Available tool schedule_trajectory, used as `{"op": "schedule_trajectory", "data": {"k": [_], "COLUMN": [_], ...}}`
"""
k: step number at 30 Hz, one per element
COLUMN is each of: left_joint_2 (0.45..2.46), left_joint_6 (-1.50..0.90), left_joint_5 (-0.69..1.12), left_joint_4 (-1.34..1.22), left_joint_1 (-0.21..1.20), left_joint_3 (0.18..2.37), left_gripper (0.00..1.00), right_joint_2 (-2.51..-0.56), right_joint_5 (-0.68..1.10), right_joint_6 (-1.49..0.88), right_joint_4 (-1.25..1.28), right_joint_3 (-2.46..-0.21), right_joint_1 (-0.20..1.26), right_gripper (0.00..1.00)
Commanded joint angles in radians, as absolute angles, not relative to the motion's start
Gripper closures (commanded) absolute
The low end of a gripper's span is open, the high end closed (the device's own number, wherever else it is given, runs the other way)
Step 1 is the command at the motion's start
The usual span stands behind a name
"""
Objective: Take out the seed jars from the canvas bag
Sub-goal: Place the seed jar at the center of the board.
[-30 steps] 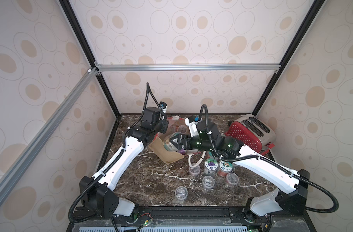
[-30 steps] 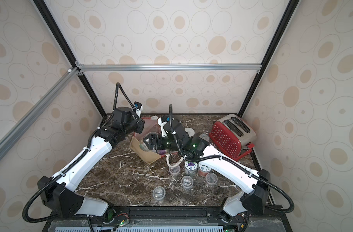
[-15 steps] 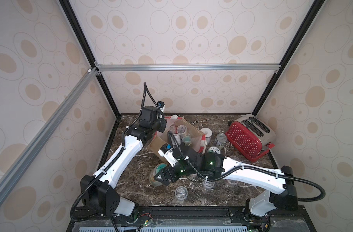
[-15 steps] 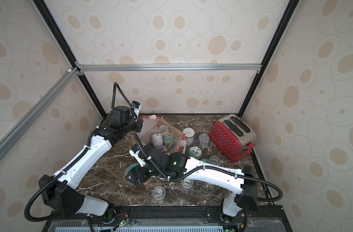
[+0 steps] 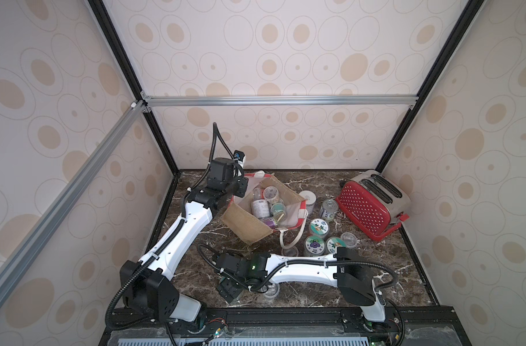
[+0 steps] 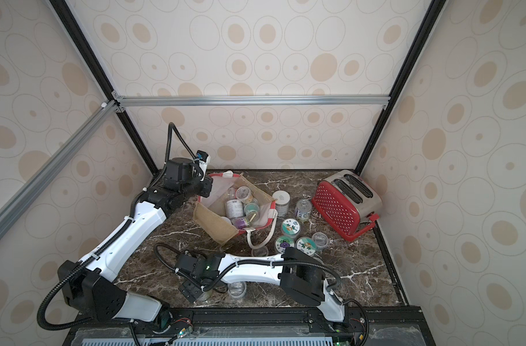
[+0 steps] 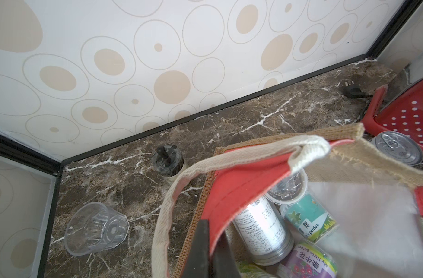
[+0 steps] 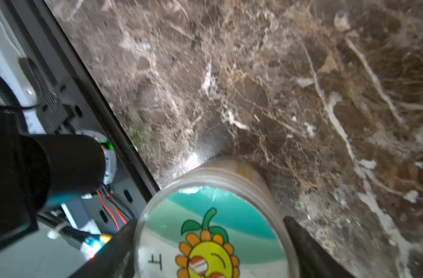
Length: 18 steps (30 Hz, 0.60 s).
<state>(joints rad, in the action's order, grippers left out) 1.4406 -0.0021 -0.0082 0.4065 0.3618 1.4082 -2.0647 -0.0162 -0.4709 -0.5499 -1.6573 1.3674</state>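
Note:
The canvas bag [image 5: 246, 223] [image 6: 215, 223] stands open at mid-table, tan burlap with red side panels. My left gripper [image 5: 240, 187] [image 7: 212, 234] is shut on the bag's red side panel [image 7: 232, 187], at the rim. Several seed jars [image 5: 267, 206] [image 7: 261, 228] lie inside the bag. Three sticker-lidded seed jars [image 5: 318, 227] stand on the marble to the bag's right. My right gripper [image 5: 230, 292] [image 8: 209, 222] is low at the table's front edge. It is shut on a seed jar with a sunflower lid [image 8: 205, 235].
A red toaster [image 5: 369, 203] sits at the back right, with a tin can [image 5: 329, 209] and a white-lidded jar [image 5: 307, 199] beside it. Small clear cups [image 5: 348, 238] [image 5: 270, 290] dot the marble. A drinking glass [image 7: 94, 228] and a black-topped shaker [image 7: 167, 161] stand to the left of the bag.
My right arm has swung from the bag's mouth to the table's front edge, carrying the sunflower-lidded jar. The left gripper has kept its hold on the bag rim.

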Motion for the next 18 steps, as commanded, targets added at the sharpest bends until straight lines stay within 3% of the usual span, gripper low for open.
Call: {"op": "schedule_trajectory", "data": {"k": [1,5,18], "left_joint_2": [1.422,1.423,1.460], "left_joint_6": [0.024,0.028,0.028], "left_joint_5": [0.007,0.008,0.027], "left_joint_4": [0.351,0.350,0.368], "left_joint_1": [0.353,0.352,0.344], "left_joint_3": [1.430,1.432,1.493], "left_gripper": [1.00,1.00,1.00], "right_joint_2": [-2.096,-2.071,-1.671], "right_joint_5": [-0.022,-0.004,-0.075], "right_joint_6": [-0.465,-0.451,-0.411], "right_joint_4": [-0.601,-0.642,-0.670], "right_joint_3": [-1.693,-1.706,-1.630], "right_joint_1": [1.373,1.372,1.330], "right_gripper": [0.10,0.00,0.00]}}
